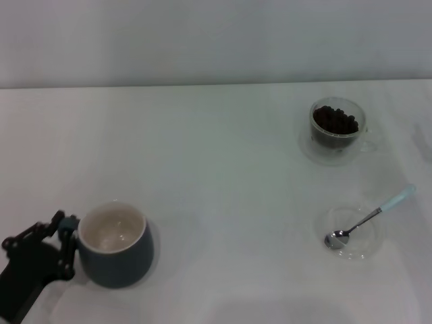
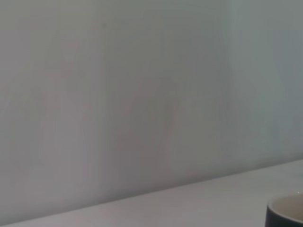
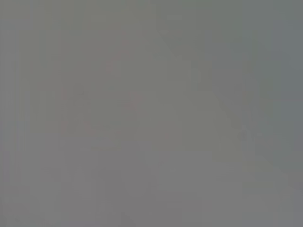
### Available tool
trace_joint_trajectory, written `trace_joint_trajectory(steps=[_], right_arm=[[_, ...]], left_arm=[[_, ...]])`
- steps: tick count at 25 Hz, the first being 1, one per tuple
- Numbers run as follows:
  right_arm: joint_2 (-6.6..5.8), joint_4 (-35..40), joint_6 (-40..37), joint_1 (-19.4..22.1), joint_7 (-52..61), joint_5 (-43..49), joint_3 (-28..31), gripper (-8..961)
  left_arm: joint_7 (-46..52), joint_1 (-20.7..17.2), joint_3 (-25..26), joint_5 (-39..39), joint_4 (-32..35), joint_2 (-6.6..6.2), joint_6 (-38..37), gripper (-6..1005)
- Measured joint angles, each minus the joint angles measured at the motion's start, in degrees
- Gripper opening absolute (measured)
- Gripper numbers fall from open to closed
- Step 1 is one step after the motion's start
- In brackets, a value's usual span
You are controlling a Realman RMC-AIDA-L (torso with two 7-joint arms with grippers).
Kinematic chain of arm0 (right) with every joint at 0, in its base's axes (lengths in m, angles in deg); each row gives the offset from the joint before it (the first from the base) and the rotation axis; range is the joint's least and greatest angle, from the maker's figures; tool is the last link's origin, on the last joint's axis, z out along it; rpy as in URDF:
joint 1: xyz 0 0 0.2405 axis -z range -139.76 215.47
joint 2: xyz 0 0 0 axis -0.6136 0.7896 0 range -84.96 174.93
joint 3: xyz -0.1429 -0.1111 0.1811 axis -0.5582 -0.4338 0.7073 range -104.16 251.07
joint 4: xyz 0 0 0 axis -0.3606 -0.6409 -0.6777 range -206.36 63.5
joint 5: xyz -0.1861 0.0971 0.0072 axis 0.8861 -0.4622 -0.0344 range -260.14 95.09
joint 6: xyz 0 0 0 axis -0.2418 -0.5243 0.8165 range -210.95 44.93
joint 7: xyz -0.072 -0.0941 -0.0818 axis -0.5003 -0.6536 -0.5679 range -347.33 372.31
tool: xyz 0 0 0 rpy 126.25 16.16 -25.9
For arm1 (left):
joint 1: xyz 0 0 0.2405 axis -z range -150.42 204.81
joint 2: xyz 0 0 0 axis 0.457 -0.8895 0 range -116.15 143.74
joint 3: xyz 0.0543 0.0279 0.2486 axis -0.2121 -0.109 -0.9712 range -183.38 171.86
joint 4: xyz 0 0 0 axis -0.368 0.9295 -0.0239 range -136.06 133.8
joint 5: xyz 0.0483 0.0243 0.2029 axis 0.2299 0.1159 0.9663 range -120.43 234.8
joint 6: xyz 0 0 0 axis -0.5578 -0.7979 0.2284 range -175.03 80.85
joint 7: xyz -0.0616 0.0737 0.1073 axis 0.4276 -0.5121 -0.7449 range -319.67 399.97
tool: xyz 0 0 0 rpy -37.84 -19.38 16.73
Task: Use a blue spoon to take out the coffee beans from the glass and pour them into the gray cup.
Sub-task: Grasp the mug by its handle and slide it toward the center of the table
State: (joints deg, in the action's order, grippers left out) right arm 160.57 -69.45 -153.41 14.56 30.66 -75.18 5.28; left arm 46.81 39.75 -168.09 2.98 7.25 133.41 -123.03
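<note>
Head view, lower left: left gripper (image 1: pixel 64 246) clasps the rounded blue-gray ceramic mug (image 1: pixel 116 253); its wrist view catches only the rim

The gray cup (image 1: pixel 116 246) stands upright at the lower left of the head view, dark blue-gray outside, cream-white inside, with nothing visible in it. The glass (image 1: pixel 337 129) stands upright at the upper right, clear, its handle turned to the right, holding the coffee beans (image 1: pixel 335 121), a dark brown heap. The blue spoon (image 1: pixel 369 217) lies at the lower right, below the glass, metal bowl toward lower left, pale blue handle end pointing up and right.
</note>
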Motion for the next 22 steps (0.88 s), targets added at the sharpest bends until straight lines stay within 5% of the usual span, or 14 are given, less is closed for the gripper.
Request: trace_joint_trajectory(steps=[8, 22], right_arm=[[0.00, 0.2, 0.0, -0.2, 0.0, 0.2, -0.1, 838], [-0.16, 0.4, -0.1, 0.0, 0.0, 0.2, -0.1, 834]], left_arm=[[-0.7, 6.0, -0.2, -0.9, 3.3, 0.11, 7.5, 141], [-2.8, 9.0, -0.6, 4.5, 8.1, 0.31, 14.0, 139]])
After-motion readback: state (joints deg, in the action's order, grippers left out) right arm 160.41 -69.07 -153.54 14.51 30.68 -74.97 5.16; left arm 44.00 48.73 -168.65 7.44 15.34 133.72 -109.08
